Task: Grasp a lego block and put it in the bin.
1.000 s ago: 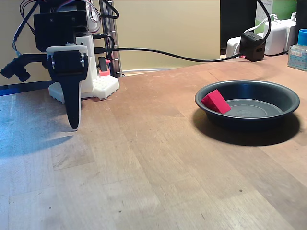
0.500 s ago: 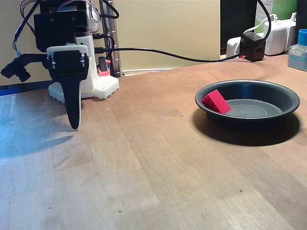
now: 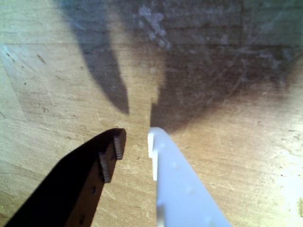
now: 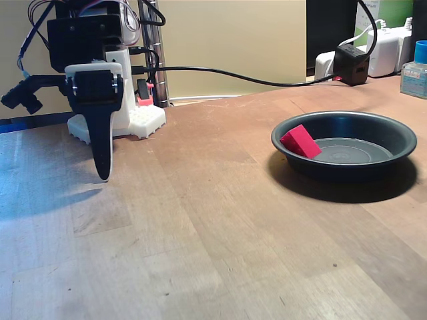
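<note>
Your block (image 4: 300,141) leans on the bin (image 4: 390,129) wall at 9 o'clock; jaws narrow and empty over bare bench (image 4: 213,220), so you're done.

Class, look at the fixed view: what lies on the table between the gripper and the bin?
Nothing: in the fixed view, bare wooden table runs from the gripper to the bin.

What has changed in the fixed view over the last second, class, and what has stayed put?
Nothing visibly changed. The tool hangs in the same spot above the table, holding nothing, its fingers slightly apart in the wrist view. The lego block leans against the inner wall of the bin as before.
</note>
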